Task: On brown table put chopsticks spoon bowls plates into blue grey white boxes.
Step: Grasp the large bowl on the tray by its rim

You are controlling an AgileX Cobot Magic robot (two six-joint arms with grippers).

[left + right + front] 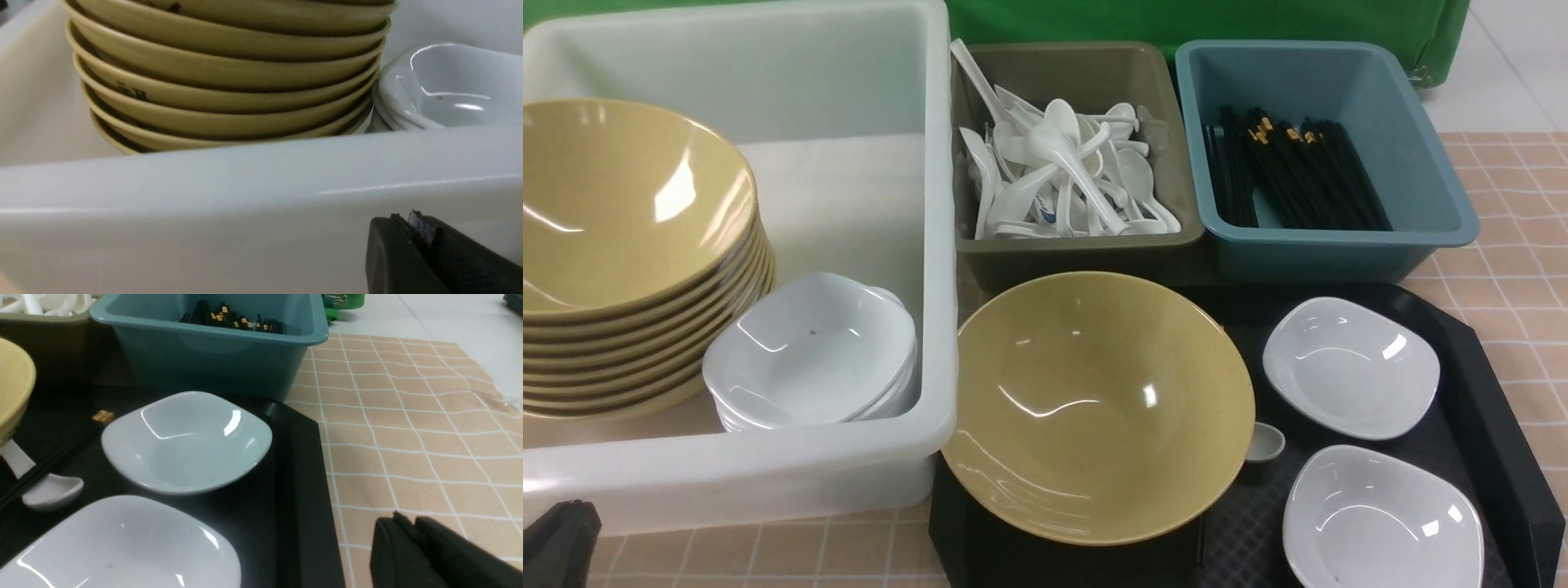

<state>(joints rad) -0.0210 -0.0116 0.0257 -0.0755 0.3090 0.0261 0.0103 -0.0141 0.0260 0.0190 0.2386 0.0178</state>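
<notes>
A yellow bowl (1098, 404) stands on the black tray, with two white plates (1352, 367) (1380, 518) to its right. A white spoon (49, 492) and black chopsticks (49, 465) lie partly under the bowl. The white tub (935, 245) holds a stack of yellow bowls (229, 81) and a stack of plates (445, 87). The grey bin (1078, 253) holds spoons and the blue bin (1437, 180) holds chopsticks. My left gripper (404, 222) is shut and empty, close to the tub's near wall. My right gripper (402, 522) is shut and empty over the brown table (408, 437), beside the tray.
The black tray (1494, 425) has a raised rim between my right gripper and the plates. A green cloth (1176, 20) hangs behind the bins. The tiled table ends at pale floor (449, 318) at the far right.
</notes>
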